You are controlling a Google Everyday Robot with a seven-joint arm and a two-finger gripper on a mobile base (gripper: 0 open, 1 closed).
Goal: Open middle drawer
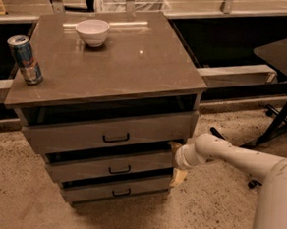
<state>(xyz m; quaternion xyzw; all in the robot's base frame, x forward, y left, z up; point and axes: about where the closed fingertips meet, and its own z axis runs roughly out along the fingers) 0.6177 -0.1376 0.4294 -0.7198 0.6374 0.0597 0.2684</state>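
The grey cabinet has three drawers. The middle drawer [100,166] has a medium-height flat front and a small black pull handle [119,170]. Its front stands slightly out, with a dark gap above it. My gripper [176,161] is at the right end of the middle drawer's front, far from the handle. Its tan fingers are spread, one finger [174,146] near the drawer's upper edge and the other [179,177] near its lower edge. The white arm [229,154] reaches in from the right.
The tall top drawer [108,131] and the narrow bottom drawer [116,189] sit above and below. A white bowl [92,31] and a drink can [25,59] stand on the cabinet top [122,65]. A dark table and a chair base [275,130] are at the right.
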